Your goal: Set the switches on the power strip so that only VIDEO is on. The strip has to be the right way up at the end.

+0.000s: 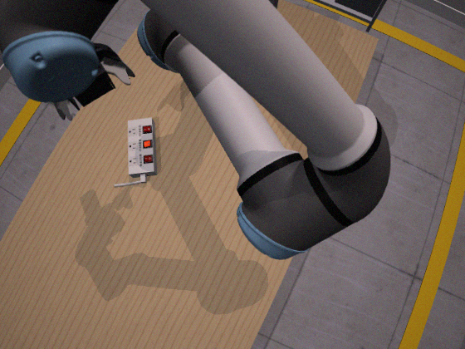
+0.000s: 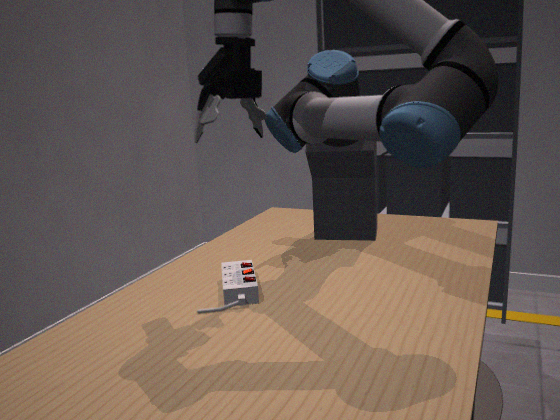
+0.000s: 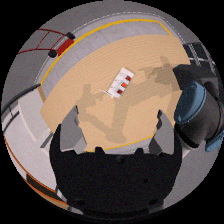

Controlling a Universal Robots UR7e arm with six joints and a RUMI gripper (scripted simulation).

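Observation:
A white power strip lies face up on the wooden table, with a short grey cable stub at one end. It carries three red rocker switches in a row; the middle switch glows brighter than the other two. The labels are too small to read. My gripper is open and empty, high above the table and well away from the strip.
The arm's dark base block stands at the far end of the table. The arm's elbow hangs over the table's right half in the top view. Yellow floor lines run around the table.

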